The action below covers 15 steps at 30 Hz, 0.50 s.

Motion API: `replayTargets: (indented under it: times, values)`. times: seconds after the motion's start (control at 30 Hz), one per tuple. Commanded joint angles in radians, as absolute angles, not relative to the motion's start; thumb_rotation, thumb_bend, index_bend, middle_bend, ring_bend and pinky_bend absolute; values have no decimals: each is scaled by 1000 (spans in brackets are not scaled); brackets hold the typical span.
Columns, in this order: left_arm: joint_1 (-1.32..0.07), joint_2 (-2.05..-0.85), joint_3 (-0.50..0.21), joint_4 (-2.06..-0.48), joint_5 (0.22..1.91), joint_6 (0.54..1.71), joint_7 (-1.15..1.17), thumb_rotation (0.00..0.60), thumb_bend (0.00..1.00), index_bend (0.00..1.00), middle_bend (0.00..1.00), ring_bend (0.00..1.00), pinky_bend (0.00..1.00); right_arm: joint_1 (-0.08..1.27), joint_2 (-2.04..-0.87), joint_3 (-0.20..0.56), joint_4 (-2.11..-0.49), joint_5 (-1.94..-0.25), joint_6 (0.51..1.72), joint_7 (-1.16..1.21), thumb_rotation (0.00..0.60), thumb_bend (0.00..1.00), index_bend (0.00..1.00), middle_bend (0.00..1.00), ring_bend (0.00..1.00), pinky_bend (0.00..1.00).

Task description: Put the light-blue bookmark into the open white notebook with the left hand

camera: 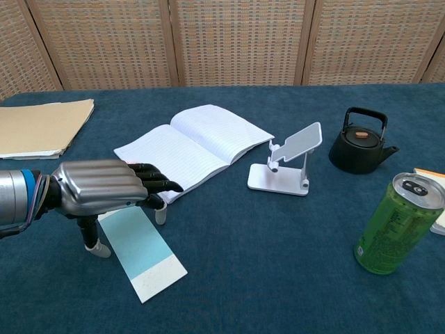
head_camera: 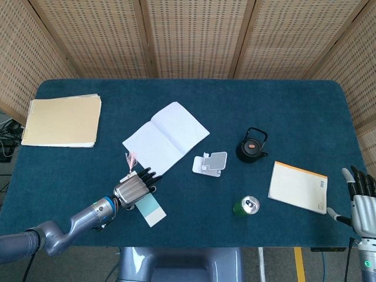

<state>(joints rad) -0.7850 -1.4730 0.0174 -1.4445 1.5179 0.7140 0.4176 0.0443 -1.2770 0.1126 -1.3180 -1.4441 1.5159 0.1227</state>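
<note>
Left hand [camera: 104, 186] palm down over the far end of the bookmark. Fingers [camera: 158, 185] dark, held side by side and reaching forward toward the notebook; thumb tip and one fingertip pressed down on the worktop [camera: 278, 264] either side of the card's top end. Cannot tell if anything is pinched; the card lies flat.

Light-blue bookmark [camera: 142, 252]: long narrow card, pale blue over most of its length, with a white speckled band at the end nearest the camera. Upper end hidden under the hand. In the head view a pink tassel [head_camera: 130, 158] shows just beyond the fingers. The bookmark [head_camera: 149, 209] lies on the blue cloth just short of the notebook's near corner, not on it.

Open white notebook [camera: 195, 147]: lined pages, spread flat, set at a slant, just ahead of the fingertips.

Right hand [head_camera: 363, 202] at the worktop's far right edge, fingers upright and slightly apart, holding nothing.

Elsewhere: white phone stand [camera: 288, 165], black kettle [camera: 362, 143], green drinks can [camera: 398, 223], yellow-edged pad [head_camera: 298, 187], tan folder [head_camera: 62, 120].
</note>
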Motion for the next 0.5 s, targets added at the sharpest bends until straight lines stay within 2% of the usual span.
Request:
replayTargets:
  times: [0.03,0.17,0.27,0.5]
  values:
    - [-787,-1478,21,-1439,1517,716,420,600,0,285,0,0,0,45,-1278,113,-1317,-1443,1515,122,600,90,46,0,0,0]
    - [-790,-1488,26,-1429,1513,716,420,600,0,291,0,0,0,45,-1278,113,-1316,-1441,1513,122,600,90,46,0,0,0]
    - [-792,-1494,29,-1425,1510,717,420,600,1,332,0,0,0,45,-1279,114,-1316,-1441,1512,122,600,90,46,0,0,0]
    - [-797,-1496,34,-1424,1502,716,422,600,82,418,0,0,0,45,-1280,113,-1315,-1440,1510,120,600,89,46,0,0,0]
